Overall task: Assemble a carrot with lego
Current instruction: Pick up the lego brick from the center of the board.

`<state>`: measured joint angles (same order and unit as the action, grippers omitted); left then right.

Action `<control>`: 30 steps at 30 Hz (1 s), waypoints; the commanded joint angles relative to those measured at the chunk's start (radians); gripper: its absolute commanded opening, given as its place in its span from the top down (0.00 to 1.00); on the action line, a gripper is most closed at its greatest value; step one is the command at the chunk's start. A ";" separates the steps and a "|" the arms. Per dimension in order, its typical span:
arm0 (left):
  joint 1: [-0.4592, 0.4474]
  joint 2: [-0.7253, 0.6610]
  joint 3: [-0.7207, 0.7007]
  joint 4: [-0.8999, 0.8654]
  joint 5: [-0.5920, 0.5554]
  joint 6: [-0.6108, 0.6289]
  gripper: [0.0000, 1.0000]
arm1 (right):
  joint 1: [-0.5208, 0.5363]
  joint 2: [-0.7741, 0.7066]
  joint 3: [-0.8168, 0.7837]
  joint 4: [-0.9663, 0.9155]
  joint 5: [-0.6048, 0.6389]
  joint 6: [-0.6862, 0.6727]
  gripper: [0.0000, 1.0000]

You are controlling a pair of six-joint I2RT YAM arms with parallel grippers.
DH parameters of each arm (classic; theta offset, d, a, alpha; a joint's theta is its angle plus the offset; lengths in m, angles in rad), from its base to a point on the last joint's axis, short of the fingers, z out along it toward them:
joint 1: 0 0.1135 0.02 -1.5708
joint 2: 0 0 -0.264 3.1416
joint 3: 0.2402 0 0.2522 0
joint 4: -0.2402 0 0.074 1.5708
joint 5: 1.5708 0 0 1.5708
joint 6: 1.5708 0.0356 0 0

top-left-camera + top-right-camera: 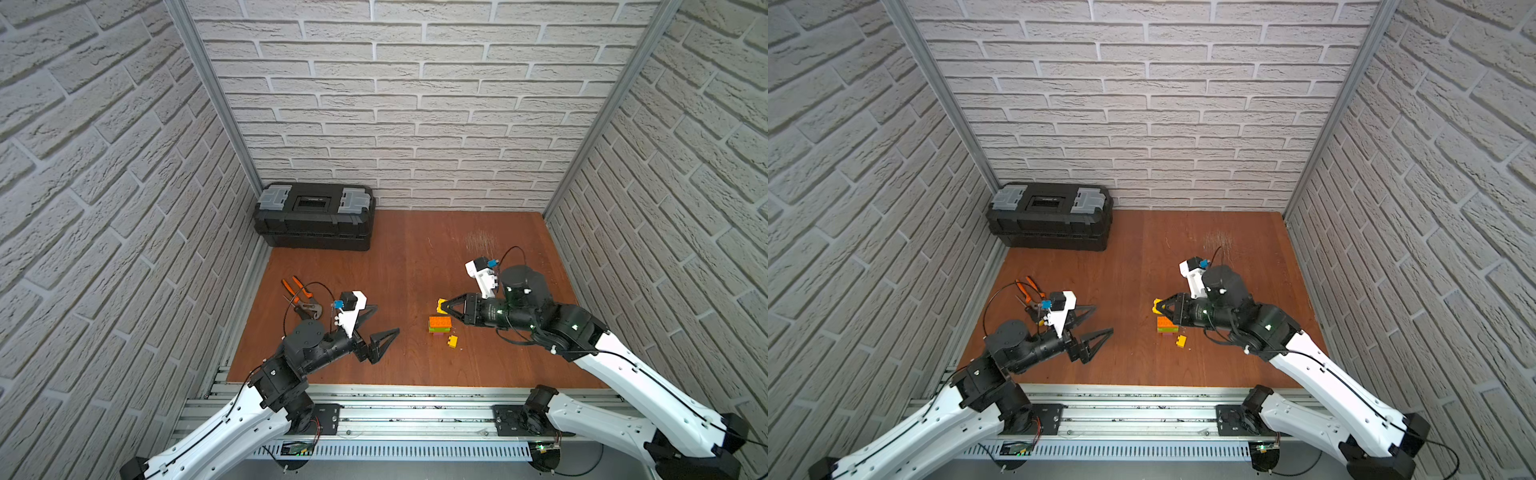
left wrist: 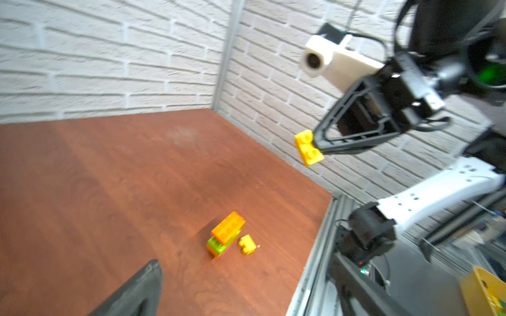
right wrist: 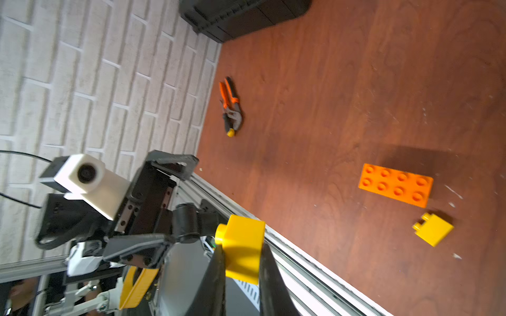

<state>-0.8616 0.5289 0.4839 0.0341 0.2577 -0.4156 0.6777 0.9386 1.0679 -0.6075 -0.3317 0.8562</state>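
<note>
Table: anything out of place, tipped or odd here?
Pliers lie near the left arm, unrelated to the build. A yellow brick lies tipped on its side, studs sideways, beside the stack. A pale scuffed patch marks the table toward the back.

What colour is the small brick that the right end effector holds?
Yellow. The small brick shows best in the right wrist view.
</note>
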 commanded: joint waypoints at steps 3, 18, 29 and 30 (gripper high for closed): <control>-0.139 0.132 0.162 0.038 0.002 0.282 0.02 | -0.010 0.047 0.031 0.137 -0.269 0.043 0.98; -0.178 0.272 0.230 0.110 -0.004 0.389 0.02 | 0.045 0.022 -0.090 0.382 -0.484 0.195 0.98; -0.245 0.224 0.264 0.038 0.066 0.423 0.24 | 0.062 0.018 -0.114 0.368 -0.500 0.160 0.98; -0.251 0.218 0.262 0.033 0.067 0.426 0.29 | 0.062 0.021 -0.110 0.363 -0.501 0.152 0.98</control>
<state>-1.0954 0.7692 0.7284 0.0624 0.2974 -0.0097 0.7372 0.9668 0.9512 -0.2802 -0.8108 1.0336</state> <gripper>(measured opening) 0.739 0.186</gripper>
